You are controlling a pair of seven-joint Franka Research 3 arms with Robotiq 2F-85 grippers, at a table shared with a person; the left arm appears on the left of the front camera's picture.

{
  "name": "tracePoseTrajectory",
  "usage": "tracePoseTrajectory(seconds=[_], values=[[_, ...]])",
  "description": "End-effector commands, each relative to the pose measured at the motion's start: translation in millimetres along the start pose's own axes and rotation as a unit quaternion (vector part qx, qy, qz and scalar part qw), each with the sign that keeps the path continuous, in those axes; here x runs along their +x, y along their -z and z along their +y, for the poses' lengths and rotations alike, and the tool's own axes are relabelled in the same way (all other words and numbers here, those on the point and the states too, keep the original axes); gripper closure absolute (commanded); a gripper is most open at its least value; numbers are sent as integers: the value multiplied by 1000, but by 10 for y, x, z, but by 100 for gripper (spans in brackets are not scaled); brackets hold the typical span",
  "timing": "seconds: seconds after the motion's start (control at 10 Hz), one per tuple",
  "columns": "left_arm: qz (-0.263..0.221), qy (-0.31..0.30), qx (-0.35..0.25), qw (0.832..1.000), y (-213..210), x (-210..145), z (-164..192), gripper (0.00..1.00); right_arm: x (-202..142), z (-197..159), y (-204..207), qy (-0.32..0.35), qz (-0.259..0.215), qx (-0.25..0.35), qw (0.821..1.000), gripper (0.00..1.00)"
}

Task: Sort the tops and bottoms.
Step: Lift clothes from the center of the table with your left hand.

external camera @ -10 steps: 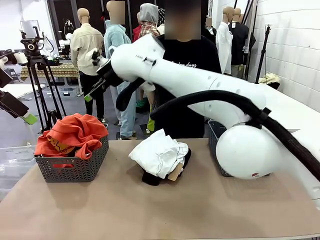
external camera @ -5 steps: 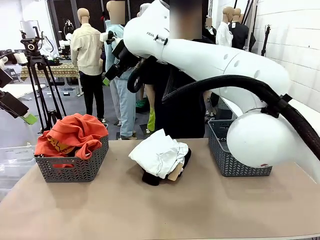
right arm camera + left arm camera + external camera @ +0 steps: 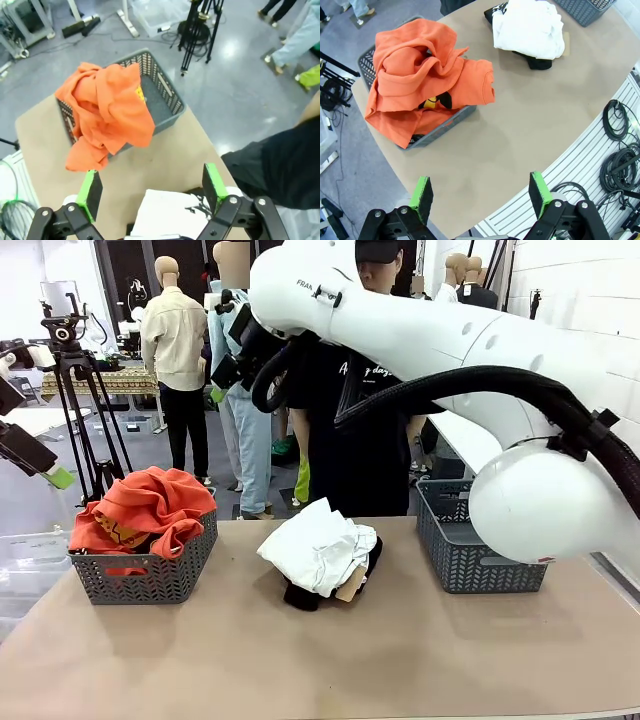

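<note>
Left gripper [image 3: 482, 192] up high, pads spread, empty. Right gripper [image 3: 152, 187] likewise wide, empty. Orange top [image 3: 420, 85] draped over grey basket [image 3: 447, 122], well beyond left fingertips, apparently sorted. White top [image 3: 165, 212] framed between right fingers, atop black bottoms [image 3: 537, 62], probably next pick.

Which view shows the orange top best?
Left wrist view: the orange top lies wholly in sight, draped over the rim of the grey basket. The front view shows it side-on, bunched; the right wrist view, from above, spilling over one wall.
</note>
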State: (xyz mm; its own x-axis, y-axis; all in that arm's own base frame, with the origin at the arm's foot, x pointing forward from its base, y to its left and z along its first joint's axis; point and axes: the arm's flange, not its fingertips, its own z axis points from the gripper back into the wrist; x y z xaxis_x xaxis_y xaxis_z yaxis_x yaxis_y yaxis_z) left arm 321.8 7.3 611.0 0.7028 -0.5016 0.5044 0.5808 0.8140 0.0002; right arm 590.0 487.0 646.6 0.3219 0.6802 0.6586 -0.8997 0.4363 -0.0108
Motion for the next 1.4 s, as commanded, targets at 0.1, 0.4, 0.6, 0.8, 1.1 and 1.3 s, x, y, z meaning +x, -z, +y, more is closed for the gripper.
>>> tracePoseTrajectory(seconds=[0.1,0.4,0.6,0.8,1.1,1.3], values=[[-4,-6,1,1000,-3,29,7,0,-183,-12,-54,8,22,19,1000,0],[-4,-6,1,1000,-3,29,7,0,-1496,178,-520,122,24,33,992,0],[-4,-6,1,1000,-3,29,7,0,-2182,389,-778,189,66,47,979,0],[-4,-6,1,1000,-3,29,7,0,-2730,488,-950,271,123,36,954,0],[-4,-6,1,1000,-3,29,7,0,-1373,-333,-737,230,114,36,966,0],[-4,-6,1,1000,-3,29,7,0,-1695,-188,-886,256,120,28,959,0]])
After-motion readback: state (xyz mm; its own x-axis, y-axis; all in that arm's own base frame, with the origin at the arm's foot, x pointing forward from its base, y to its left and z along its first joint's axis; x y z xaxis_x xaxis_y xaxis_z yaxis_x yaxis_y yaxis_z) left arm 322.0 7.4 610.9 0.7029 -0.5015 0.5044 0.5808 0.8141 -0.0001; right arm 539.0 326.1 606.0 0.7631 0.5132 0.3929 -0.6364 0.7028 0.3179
